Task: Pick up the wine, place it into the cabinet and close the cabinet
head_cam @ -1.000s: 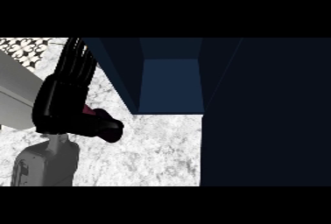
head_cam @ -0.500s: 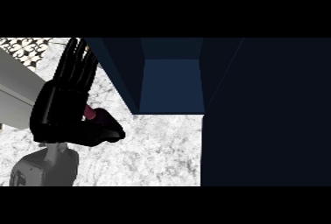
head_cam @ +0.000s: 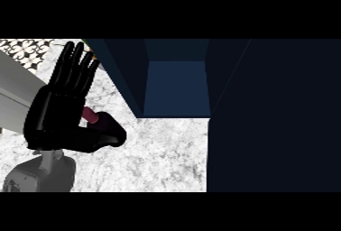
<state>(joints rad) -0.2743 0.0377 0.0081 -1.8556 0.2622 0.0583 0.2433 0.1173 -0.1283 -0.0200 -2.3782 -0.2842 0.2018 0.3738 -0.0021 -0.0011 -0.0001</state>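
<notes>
On the counter (head_cam: 153,153), left hand (head_cam: 60,113) by the wine (head_cam: 90,116), fingers (head_cam: 75,67) straight and pressed together, nothing gripped yet; next, probably curl round it, then lift toward the open cabinet (head_cam: 177,88).

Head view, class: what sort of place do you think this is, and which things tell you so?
Probably a kitchen. A white marbled stone counter carries an open dark blue cabinet, patterned tiling shows at the far left corner, and a dark red bottle-like thing peeks from behind the robot's black left hand.
</notes>
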